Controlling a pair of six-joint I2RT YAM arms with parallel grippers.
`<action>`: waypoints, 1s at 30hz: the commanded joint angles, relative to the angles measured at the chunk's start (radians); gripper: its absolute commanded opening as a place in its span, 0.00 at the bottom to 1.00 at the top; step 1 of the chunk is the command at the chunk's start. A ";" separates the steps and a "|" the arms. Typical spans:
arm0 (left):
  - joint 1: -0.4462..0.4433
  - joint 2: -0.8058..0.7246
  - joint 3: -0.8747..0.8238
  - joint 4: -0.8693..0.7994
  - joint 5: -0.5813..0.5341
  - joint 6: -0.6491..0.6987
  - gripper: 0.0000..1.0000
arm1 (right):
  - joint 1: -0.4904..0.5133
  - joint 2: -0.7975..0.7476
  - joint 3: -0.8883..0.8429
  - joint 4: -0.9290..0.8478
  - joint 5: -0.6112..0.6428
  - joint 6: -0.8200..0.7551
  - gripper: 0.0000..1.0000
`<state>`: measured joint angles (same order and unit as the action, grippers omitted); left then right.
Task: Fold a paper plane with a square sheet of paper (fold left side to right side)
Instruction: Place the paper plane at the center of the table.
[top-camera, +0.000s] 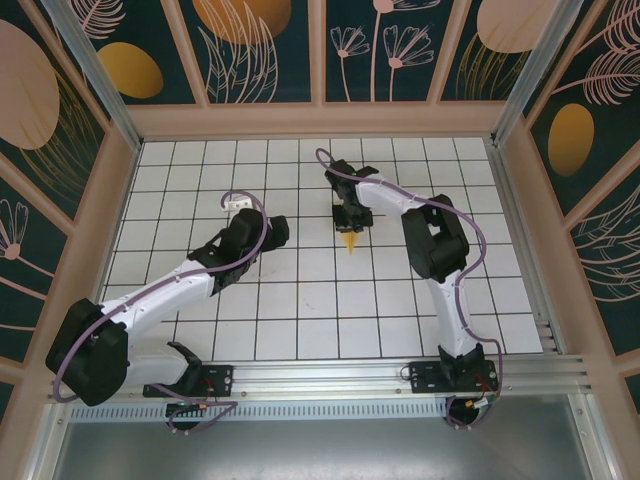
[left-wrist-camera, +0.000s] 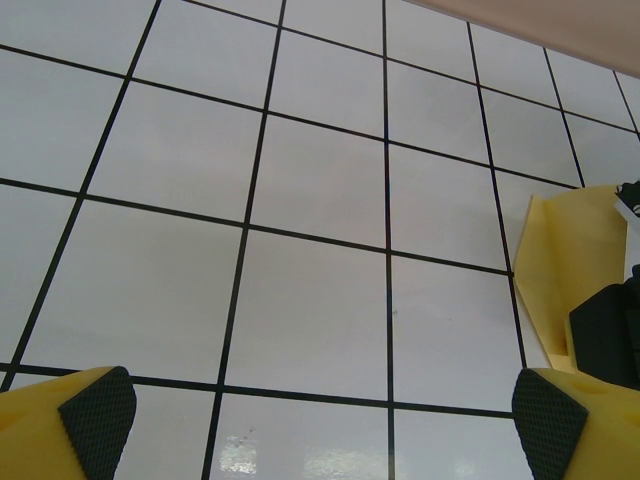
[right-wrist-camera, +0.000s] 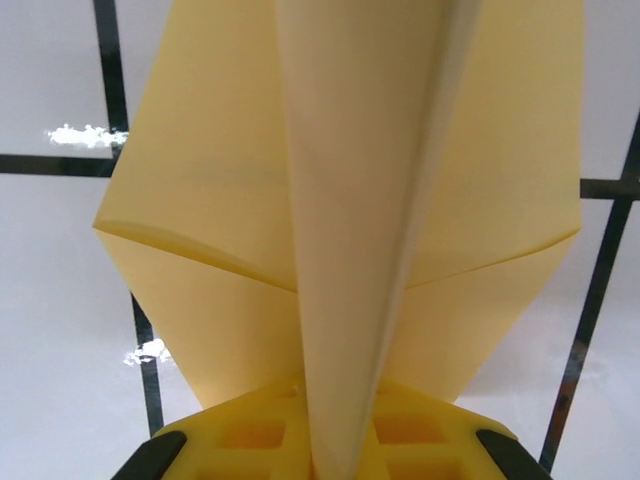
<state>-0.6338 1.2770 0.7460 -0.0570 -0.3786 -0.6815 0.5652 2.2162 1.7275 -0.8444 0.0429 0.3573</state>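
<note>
Walled grid table (top-camera: 300, 320), right hand (top-camera: 352, 226) pinching paper plane (top-camera: 351, 241) mid-table

Desk (top-camera: 300, 300): white tiles, black grid lines, under right claw (top-camera: 351, 230) | Wall panels (top-camera: 260, 40): dark teal, floral print, beyond claw | Metal rail (top-camera: 340, 375): desk's near edge

No writing to read
The paper plane (right-wrist-camera: 200, 220) is plain yellow, unprinted; the table (top-camera: 300, 310) bears black grid lines, no numbers; the wall panels (top-camera: 262, 55) carry painted flowers and leaves, no letters.
</note>
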 joint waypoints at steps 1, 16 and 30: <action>0.001 0.001 0.005 -0.013 -0.009 0.013 0.98 | 0.004 0.008 0.030 -0.053 -0.015 0.016 0.16; 0.001 0.001 0.022 -0.012 -0.009 0.023 0.98 | 0.018 -0.013 0.105 -0.121 0.018 0.016 0.25; 0.008 -0.016 0.129 -0.002 -0.073 0.096 0.98 | 0.018 -0.224 0.147 -0.228 0.141 0.015 0.47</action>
<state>-0.6338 1.2770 0.8322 -0.0605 -0.4038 -0.6304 0.5850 2.1113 1.8324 -1.0065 0.1188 0.3717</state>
